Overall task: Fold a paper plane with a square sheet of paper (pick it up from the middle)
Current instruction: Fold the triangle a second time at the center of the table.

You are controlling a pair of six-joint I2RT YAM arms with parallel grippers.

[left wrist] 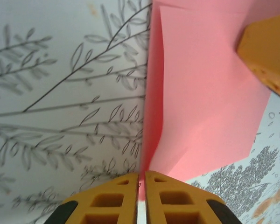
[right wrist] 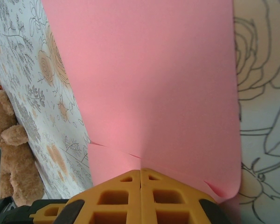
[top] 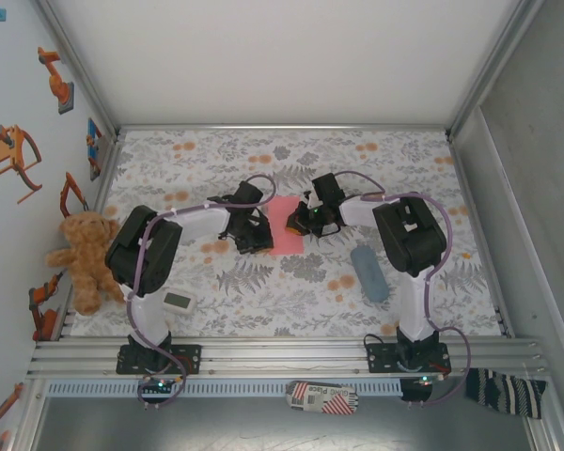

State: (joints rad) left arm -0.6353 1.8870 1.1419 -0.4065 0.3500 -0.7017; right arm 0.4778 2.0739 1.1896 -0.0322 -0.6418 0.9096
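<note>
The sheet of paper sits at the middle of the desk, between the two arms. The left gripper is slightly open at the sheet's left edge. The right gripper is pressed together on the opposite edge.

Step in hand, as judged: forming a fold with the sheet pinched by the right gripper only. For a clean result:
- Hold the right pinch firm.
- Move the arms at the same rate.
- Align edge to edge before pressing a crease.

Uneven travel would likely skew the fold or tear the thin paper.

The left wrist view shows a raised ridge running up the sheet and the other gripper's fingertip at the far side. The right wrist view shows small wrinkles beside its fingers, a curled corner and a teddy bear at the desk's side. The top view gives the sheet's place relative to both arms, with a grey-blue pouch well apart to the right.
</note>
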